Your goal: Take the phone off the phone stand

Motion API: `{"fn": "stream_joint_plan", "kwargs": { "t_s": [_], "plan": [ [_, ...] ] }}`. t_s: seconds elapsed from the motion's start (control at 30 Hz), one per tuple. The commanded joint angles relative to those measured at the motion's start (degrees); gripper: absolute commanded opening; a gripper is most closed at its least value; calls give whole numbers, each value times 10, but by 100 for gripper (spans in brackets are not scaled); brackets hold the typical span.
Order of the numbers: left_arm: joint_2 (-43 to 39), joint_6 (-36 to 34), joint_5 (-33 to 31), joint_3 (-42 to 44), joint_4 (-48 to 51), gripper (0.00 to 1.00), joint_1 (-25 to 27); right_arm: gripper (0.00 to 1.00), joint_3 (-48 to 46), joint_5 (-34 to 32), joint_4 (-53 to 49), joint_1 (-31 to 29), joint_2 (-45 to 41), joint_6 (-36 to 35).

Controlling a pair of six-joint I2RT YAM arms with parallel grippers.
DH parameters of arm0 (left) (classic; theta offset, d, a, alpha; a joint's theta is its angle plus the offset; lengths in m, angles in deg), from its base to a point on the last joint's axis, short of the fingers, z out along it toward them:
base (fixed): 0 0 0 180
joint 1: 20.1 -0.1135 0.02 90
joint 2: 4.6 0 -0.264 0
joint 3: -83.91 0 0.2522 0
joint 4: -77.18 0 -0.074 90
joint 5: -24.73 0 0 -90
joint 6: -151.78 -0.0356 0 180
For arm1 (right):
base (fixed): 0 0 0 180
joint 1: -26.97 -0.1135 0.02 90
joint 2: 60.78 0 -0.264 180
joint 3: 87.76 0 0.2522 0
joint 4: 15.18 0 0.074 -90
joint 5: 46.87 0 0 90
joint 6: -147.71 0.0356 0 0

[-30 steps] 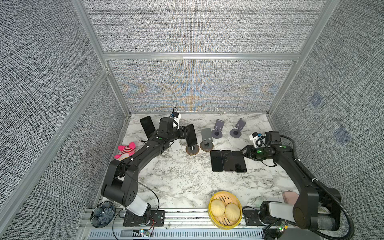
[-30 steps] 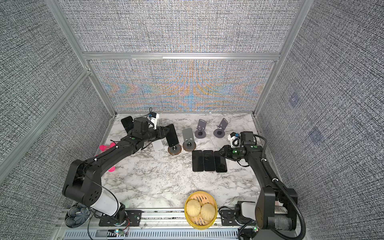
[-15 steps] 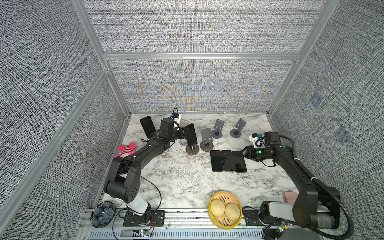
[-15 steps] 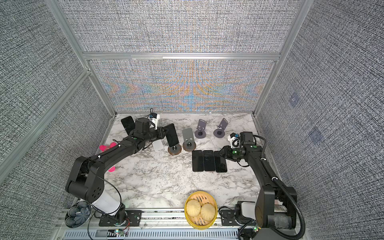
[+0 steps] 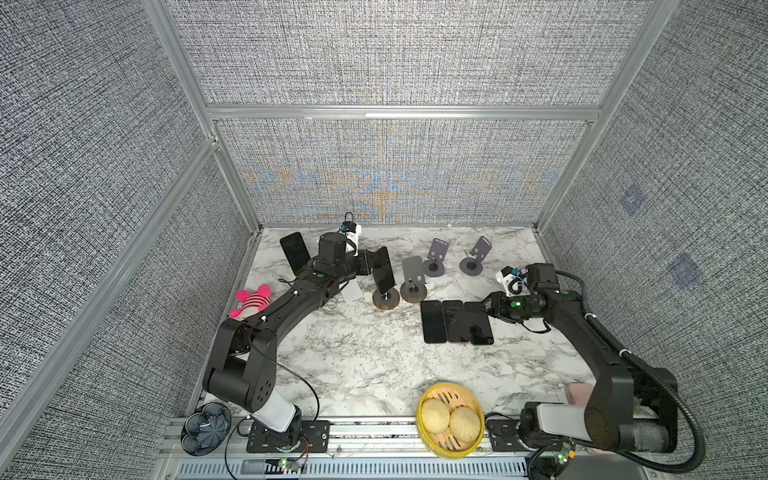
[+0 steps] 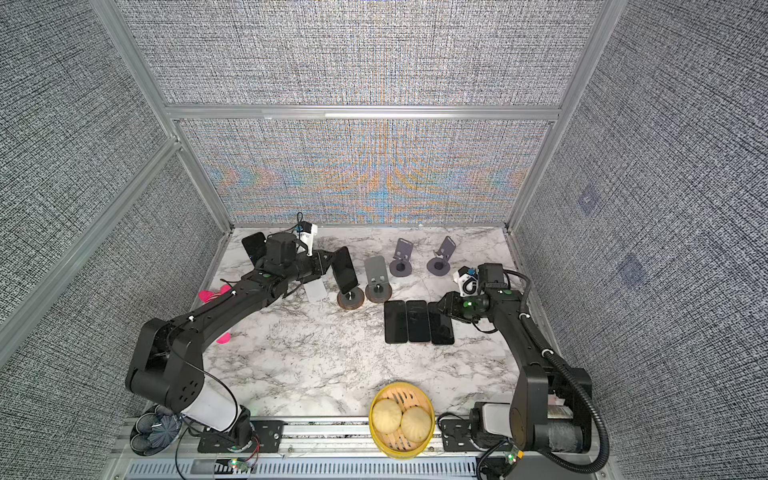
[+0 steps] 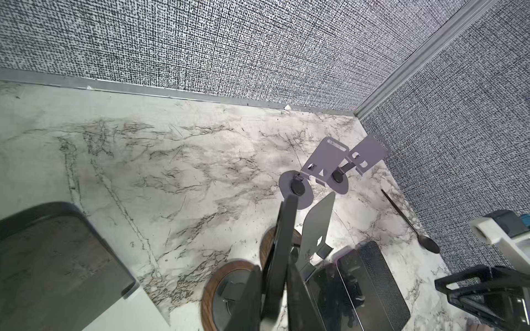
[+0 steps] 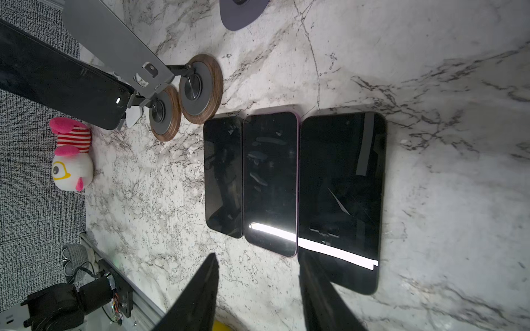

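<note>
A black phone (image 5: 383,270) leans nearly upright on a phone stand with a round wood-rimmed base (image 5: 385,298), at the back left of the marble table in both top views. My left gripper (image 5: 372,264) reaches in from the left and is shut on the phone's upper part. The left wrist view shows the phone (image 7: 284,229) edge-on between the two dark fingers (image 7: 251,298), with the stand's base (image 7: 212,286) below. My right gripper (image 5: 485,308) hovers open over the far end of the rightmost flat phone (image 8: 341,183), holding nothing.
Three phones (image 5: 456,321) lie flat side by side mid-table. An empty grey stand (image 5: 413,276) stands right beside the gripped phone's stand, two purple stands (image 5: 434,255) behind. Another phone (image 5: 295,253) leans at back left. Pink plush (image 5: 251,299) at left, yellow bun basket (image 5: 451,419) in front.
My left gripper's fingers have closed in on the phone on the stand. The left arm shifted slightly. The right arm has shifted slightly too.
</note>
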Motion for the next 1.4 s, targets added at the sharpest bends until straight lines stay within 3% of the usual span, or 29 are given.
{"fn": "stream_joint_plan", "kwargs": {
  "t_s": [0.0, 0.9, 1.27, 1.37],
  "plan": [
    [2, 5, 7, -6, -2, 18, -2, 47, 5, 9, 7, -4, 3, 1],
    [-5, 30, 44, -22, 13, 11, -1, 47, 16, 5, 1, -16, -5, -13],
    [-7, 51, 102, -61, 85, 0, -1, 45, 106, -5, 1, -134, 18, -56],
    [-10, 53, 133, -64, 93, 0, -1, 51, 132, -3, 23, -184, 31, -54]
  ]
}}
